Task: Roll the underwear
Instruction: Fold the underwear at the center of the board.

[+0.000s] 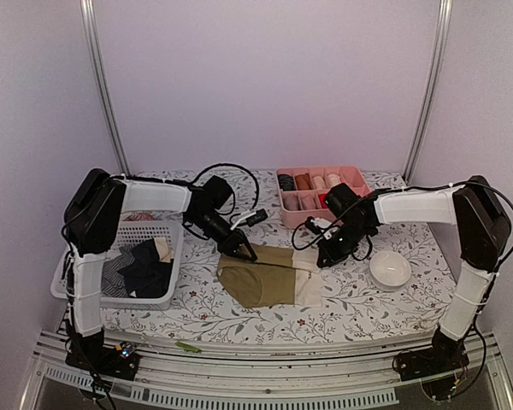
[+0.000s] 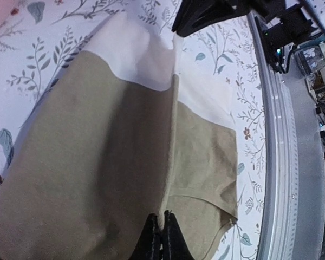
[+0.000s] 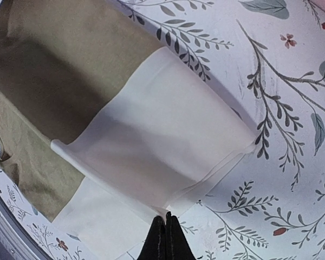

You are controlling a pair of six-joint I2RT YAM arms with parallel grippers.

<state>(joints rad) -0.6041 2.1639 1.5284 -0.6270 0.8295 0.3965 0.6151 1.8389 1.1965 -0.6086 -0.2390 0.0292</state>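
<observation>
An olive-tan underwear [image 1: 261, 280] with a cream waistband [image 1: 309, 278] lies partly folded on the floral tablecloth at the centre. My left gripper [image 1: 246, 254] is shut on its left olive edge, and the cloth rises in a ridge to the pinch [image 2: 162, 219]. My right gripper [image 1: 323, 259] is shut on a corner of the cream waistband [image 3: 162, 135], its jaws pressed together on the hem [image 3: 166, 218]. The olive part [image 3: 59, 65] stretches away beyond the band. More underwear, dark and striped [image 1: 137, 272], lies in the basket.
A white mesh basket [image 1: 162, 301] stands at the left. The pink divided tray [image 1: 359, 175] with rolled items sits at the back right. A white bowl [image 1: 390, 269] rests right of the garment. The metal rail [image 2: 276, 162] runs along the table's near edge.
</observation>
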